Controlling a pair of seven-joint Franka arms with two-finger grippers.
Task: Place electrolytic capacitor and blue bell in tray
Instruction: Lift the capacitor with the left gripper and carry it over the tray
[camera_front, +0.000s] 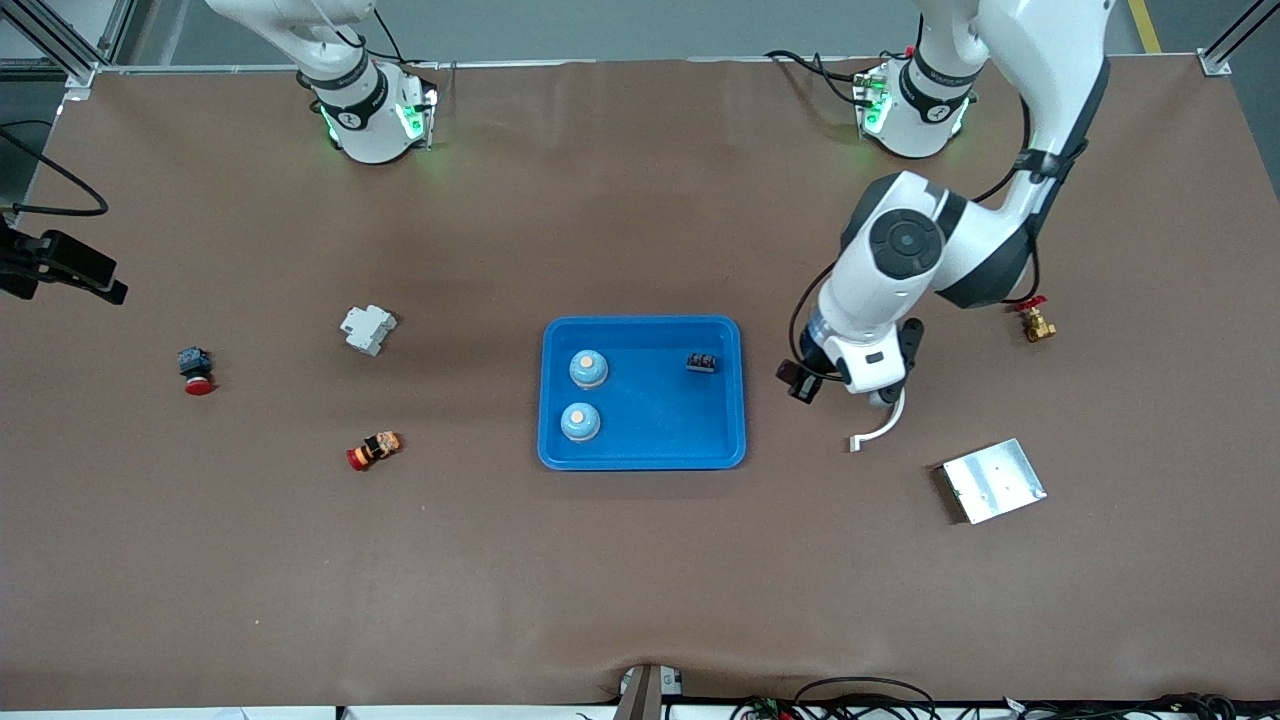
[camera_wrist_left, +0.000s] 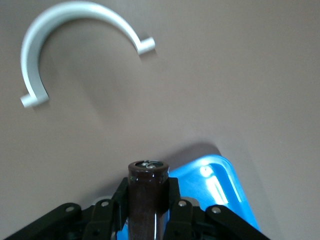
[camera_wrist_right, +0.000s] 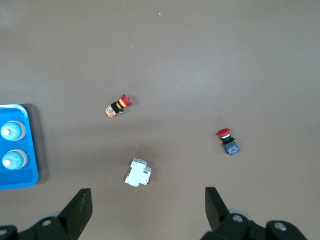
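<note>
- The step in hand, as I judge it, is carrying the electrolytic capacitor to the shallow bright blue rectangular plastic tray (camera_front: 641, 455); two blue dome-shaped bells (camera_front: 588, 369) already sit in the tray, one nearer the front camera than the other, with a small black component (camera_front: 702, 362) in the corner toward my left arm's end.
- My left gripper (camera_wrist_left: 146, 200) has its fingers closed tight on a dark brown, glossy cylindrical electrolytic capacitor (camera_wrist_left: 146, 192), held by its sides with its end cap facing the wrist camera. In the front view the gripper (camera_front: 815, 378) sits right of centre, just off the tray's edge, over bare table.
- In the left wrist view a corner of the tray shows at the lower right, right beside the capacitor, and a white curved plastic hook-shaped piece (camera_wrist_left: 65, 20) lies on the brown table (camera_front: 640, 560) at the upper left.
- The next move, I think, calls for shifting the left gripper across the tray's rim to a bare part of its floor, lowering, then releasing, keeping clear of the bells and the black component.
- My right gripper (camera_wrist_right: 147, 205) waits with its fingers spread wide and empty, high up at the left edge of the front view, with two red-capped push buttons (camera_wrist_right: 118, 105) in the middle of its wrist view.
</note>
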